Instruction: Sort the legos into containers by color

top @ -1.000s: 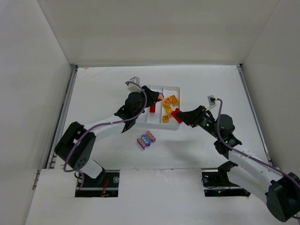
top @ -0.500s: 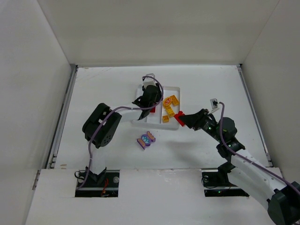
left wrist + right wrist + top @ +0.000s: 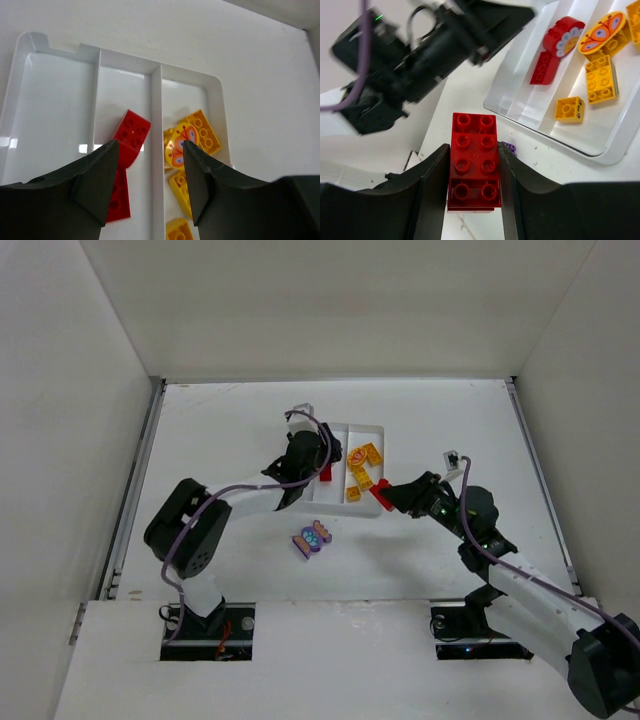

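The tray [image 3: 31,41] sits mid-surface, nearer the far edge. Its middle compartment holds red legos [image 3: 131,132] and its right one holds yellow legos [image 3: 202,132]. The left compartment shows no bricks where it is visible. The sort looks well along but unfinished. A red brick [image 3: 472,160] is clamped in the right claw [image 3: 472,150] at the tray's near right corner, not yet dropped. Purple legos [image 3: 312,538] lie on the surface [image 3: 220,420] just off the tray's near edge, unsorted.

The left claw [image 3: 149,150] hangs over the middle divider with its jaws apart and holding nothing.

The two claws are close over the tray, so the red drop probably needs the left arm [image 3: 250,498] clear of the middle lane. The surface is bare toward the left, right and far edges, bounded by walls [image 3: 90,390].
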